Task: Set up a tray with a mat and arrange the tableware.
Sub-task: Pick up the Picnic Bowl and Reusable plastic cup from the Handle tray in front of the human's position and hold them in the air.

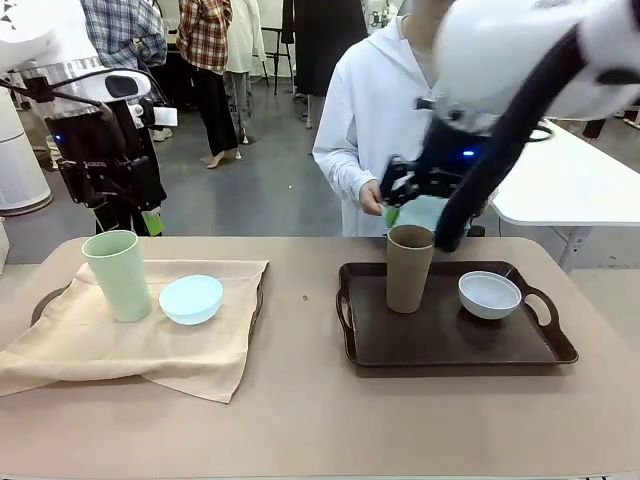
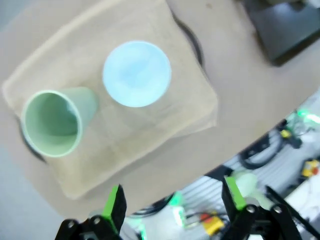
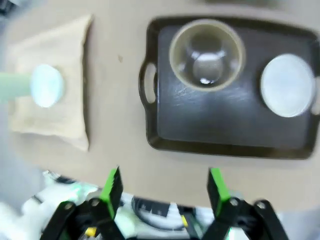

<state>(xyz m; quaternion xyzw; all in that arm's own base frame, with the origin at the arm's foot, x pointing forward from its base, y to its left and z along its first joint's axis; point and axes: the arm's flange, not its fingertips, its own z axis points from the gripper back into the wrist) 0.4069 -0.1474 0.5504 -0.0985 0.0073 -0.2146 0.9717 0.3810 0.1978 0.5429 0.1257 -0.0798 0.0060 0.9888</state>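
Tableware sits in two pairs. Brown cup (image 1: 409,268) and white bowl (image 1: 489,294) stand on the dark tray (image 1: 440,345), the cup near its middle and the bowl by its right handle. Green cup (image 1: 117,275) and blue bowl (image 1: 191,299) stand well left of the tray, on a tan mat (image 1: 140,350). Left claw (image 2: 172,192) hangs wide open above the mat, holding nothing. Right claw (image 3: 165,176) hangs open above the tray, empty too. The cups look light, hard and smooth, so I think they tip and slip easily. Pinch one wall at the rim. The bowls look best pinched at the rim too.
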